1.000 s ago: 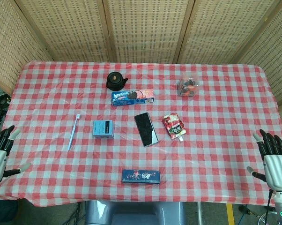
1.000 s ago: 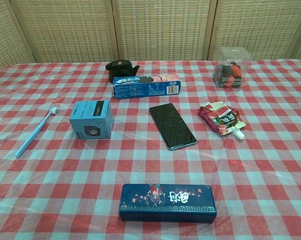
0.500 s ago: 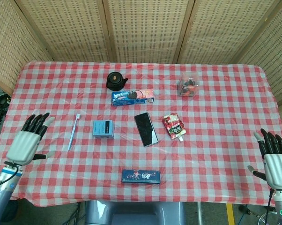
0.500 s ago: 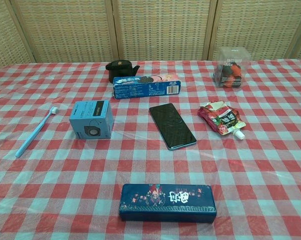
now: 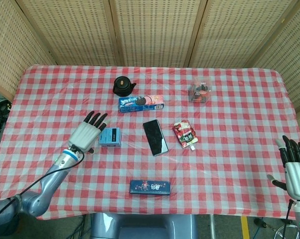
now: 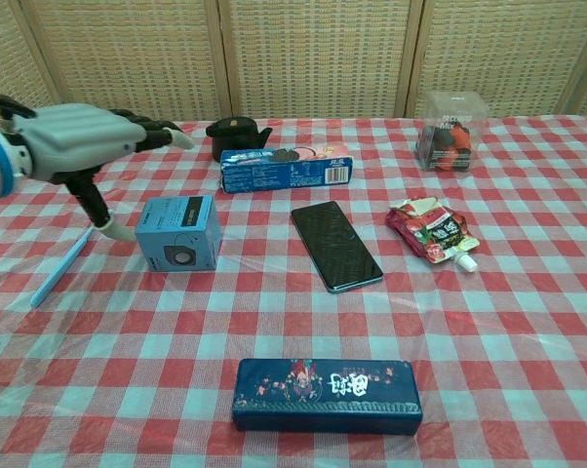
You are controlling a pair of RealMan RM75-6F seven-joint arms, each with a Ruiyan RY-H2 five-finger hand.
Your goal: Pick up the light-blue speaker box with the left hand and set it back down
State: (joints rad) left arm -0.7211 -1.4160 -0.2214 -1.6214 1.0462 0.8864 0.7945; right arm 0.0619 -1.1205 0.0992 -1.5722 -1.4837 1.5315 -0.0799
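The light-blue speaker box [image 5: 110,137] [image 6: 180,232] stands on the red-checked tablecloth, left of centre. My left hand [image 5: 86,134] [image 6: 79,146] hovers open just left of the box and slightly above it, fingers spread toward the far side, thumb hanging down beside the box's left face. It does not hold the box. My right hand [image 5: 294,169] stays open at the table's right front edge, far from the box; the chest view does not show it.
A light-blue toothbrush [image 6: 67,258] lies left of the box, partly under my left hand. Behind the box are a blue cookie packet [image 5: 141,103] and a black teapot [image 5: 123,86]. A dark phone [image 5: 155,137], a red pouch [image 5: 185,134], a clear box [image 5: 200,92] and a dark-blue case [image 5: 150,187] lie elsewhere.
My left arm has swung in from the table's left edge toward the speaker box and now reaches beside it. The right hand has barely moved. No object has moved.
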